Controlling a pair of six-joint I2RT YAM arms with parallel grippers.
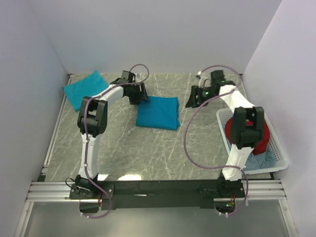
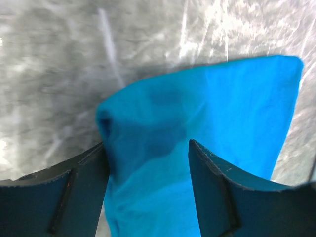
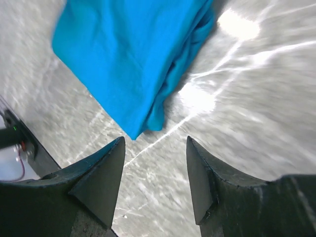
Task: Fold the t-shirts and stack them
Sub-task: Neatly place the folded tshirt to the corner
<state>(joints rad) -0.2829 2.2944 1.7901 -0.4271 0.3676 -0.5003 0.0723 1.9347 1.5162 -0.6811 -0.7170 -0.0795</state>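
Midway across the worktop (image 1: 123,148): left gripper (image 2: 147,144), jaws apart, straddles the far-left corner of the folded t-shirt (image 1: 158,113). Right gripper (image 3: 154,142), apart and empty, sits just off its right edge. Second t-shirt (image 1: 85,87) lies at the far-left corner, so the left arm looks nearer.

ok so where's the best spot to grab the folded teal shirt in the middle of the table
The folded shirt is probably best taken at its far left corner, coming in over that edge with the left tool. The cloth lies nearly flat there, sitting between the open jaws, so all layers can be pinched.
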